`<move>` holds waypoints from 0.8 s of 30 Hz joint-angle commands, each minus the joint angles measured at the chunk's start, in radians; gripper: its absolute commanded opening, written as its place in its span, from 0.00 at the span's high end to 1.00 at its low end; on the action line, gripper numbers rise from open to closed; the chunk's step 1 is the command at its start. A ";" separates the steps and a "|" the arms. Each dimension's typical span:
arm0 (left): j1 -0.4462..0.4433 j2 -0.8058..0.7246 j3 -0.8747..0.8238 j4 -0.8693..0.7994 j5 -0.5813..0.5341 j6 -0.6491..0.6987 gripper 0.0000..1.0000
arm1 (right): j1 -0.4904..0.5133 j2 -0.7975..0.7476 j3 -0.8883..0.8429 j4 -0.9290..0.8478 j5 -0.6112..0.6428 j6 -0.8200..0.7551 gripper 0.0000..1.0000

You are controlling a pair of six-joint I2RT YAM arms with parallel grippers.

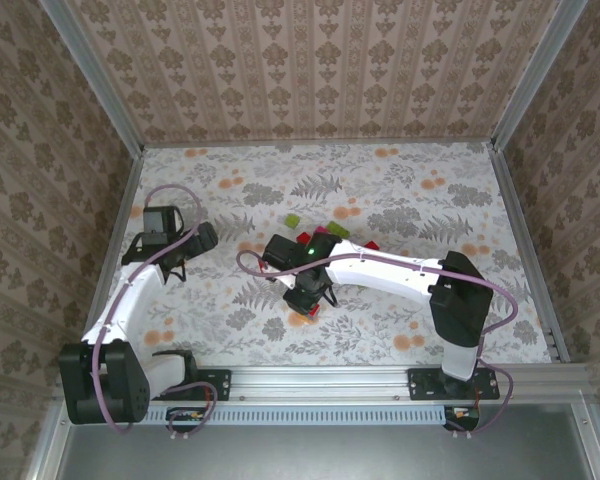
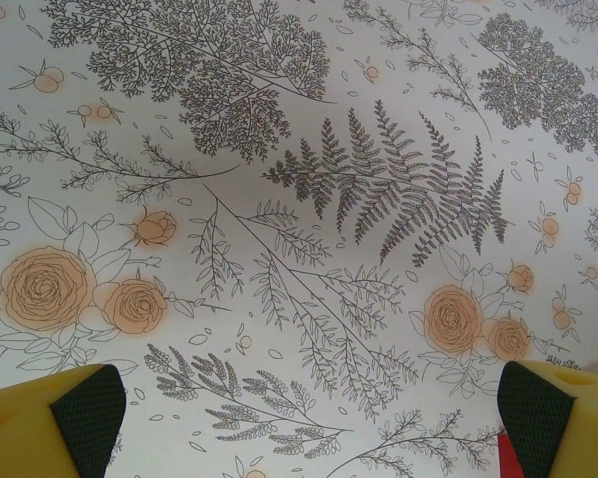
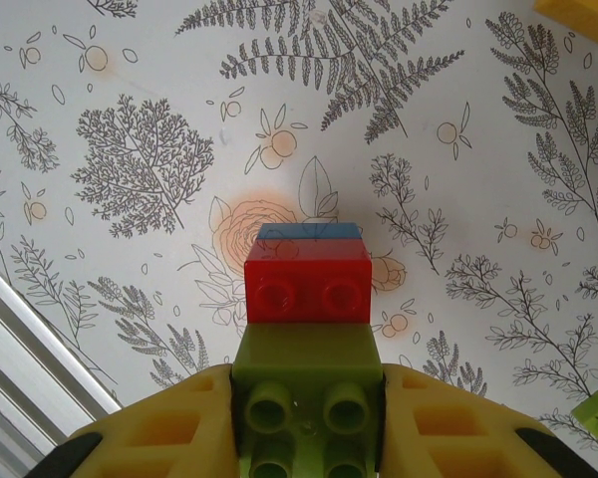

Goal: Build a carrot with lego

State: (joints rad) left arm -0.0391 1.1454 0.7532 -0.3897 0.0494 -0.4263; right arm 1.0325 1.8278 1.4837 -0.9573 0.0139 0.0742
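Right claw [image 3: 307, 428] clamped on a glossy light green plastic brick [image 3: 304, 349], the top of a three-brick stack.
Red brick [image 3: 307, 289] and blue brick [image 3: 309, 232] joined beyond it, mid-table [image 3: 130, 149] toward the near edge; left claw [image 2: 304, 418] gapes wide, holding nothing.

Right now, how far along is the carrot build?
Done: a blue brick, red brick and green brick are stacked in a column. In hand: the right jaws are shut on the green brick. To do: the loose bricks at mid-table are unused; the left jaws hang open over the tablecloth.
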 commanded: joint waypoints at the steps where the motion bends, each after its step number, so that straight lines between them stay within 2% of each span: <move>1: -0.007 0.004 0.027 0.003 0.000 0.014 0.00 | 0.004 0.021 -0.038 -0.020 -0.020 0.000 0.69; 12: -0.007 0.001 0.027 0.000 -0.003 0.015 0.00 | 0.000 -0.023 0.002 -0.005 -0.014 0.010 0.50; 19: -0.009 0.001 0.029 -0.001 -0.003 0.016 0.00 | -0.006 -0.069 0.004 0.012 -0.006 0.010 0.31; 24: -0.008 -0.004 0.028 -0.003 -0.006 0.016 0.00 | -0.052 -0.148 -0.023 0.000 0.047 0.026 0.26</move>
State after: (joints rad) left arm -0.0399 1.1454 0.7532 -0.3897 0.0494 -0.4263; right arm 1.0153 1.7607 1.4811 -0.9413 0.0208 0.0826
